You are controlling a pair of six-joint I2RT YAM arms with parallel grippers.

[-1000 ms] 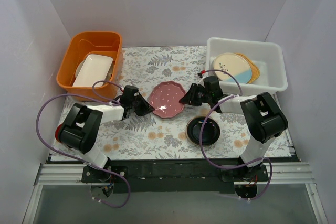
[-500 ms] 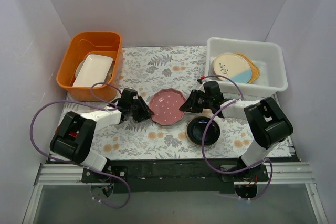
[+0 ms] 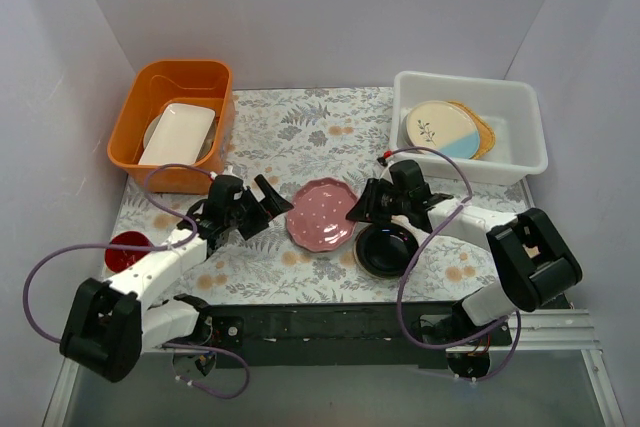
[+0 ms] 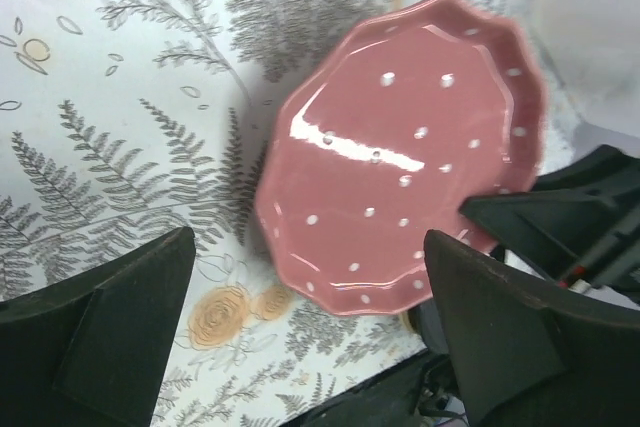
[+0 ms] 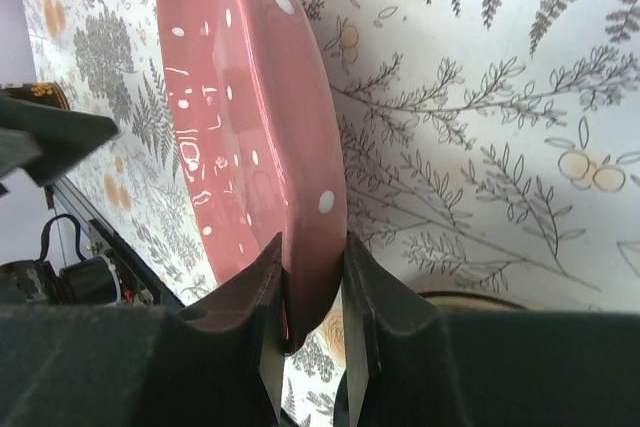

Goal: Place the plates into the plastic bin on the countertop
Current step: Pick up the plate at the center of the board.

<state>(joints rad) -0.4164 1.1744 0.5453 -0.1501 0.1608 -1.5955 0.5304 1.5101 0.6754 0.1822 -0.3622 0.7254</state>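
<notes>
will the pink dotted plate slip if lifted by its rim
The pink dotted plate looks like glazed ceramic, so probably stiff. Its glossy surface may slip or pivot, since the right gripper pinches only one rim edge.

Four plates (image 3: 322, 214) (image 3: 388, 250) (image 3: 438, 127) (image 3: 485, 134), one white bin (image 3: 520, 160), one orange tub (image 3: 128, 127), one rectangular dish (image 3: 178, 134), one red cup or bowl.

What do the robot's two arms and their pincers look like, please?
The left arm and the right arm have white links between bulky black joints. The left pincer and the right pincer are black, each with two flat, wedge-shaped fingers. A thin purple cable loops loosely beside each arm, and a small red tab shows by the right wrist.
</notes>
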